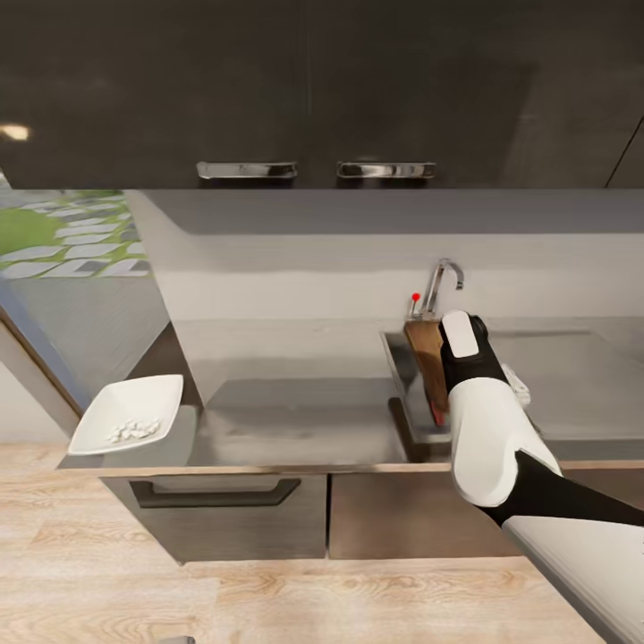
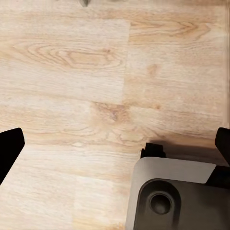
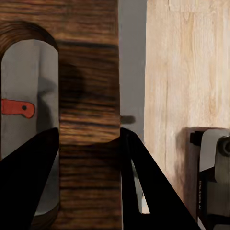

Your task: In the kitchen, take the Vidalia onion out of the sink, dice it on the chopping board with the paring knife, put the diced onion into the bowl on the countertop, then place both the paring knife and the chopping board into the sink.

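From the head view, the right arm reached over the sink (image 1: 402, 394), set into the right part of the countertop (image 1: 295, 411), and held the chopping board (image 1: 427, 358) roughly flat above the basin, under the faucet (image 1: 443, 282) with its red knob. The forearm covered the right gripper itself and most of the board. A sliver of red low beside the board was likely the paring knife handle (image 1: 437, 413), though too little showed to be sure. The white bowl (image 1: 130, 413) sat at the countertop's front left corner with pale diced onion (image 1: 134, 431) in it.

In the left wrist view, the left gripper (image 2: 117, 143) hung over the pale wooden floor (image 2: 72, 72), its dark fingers wide apart at the frame's sides and holding nothing.

In the right wrist view, the right gripper (image 3: 88, 163) pinched the chopping board (image 3: 88, 86) on the wood strip beside its handle cut-out, one finger through the cut-out, the other against the board's outer edge. Through that opening the paring knife's (image 3: 18, 108) reddish handle lay on the grey steel of the sink; its blade was hidden. The board looked stiff, thin and smooth, so I judged that a grip so near one end could let it swing or slip; the strip by the cut-out seemed a sound hold for lowering it.
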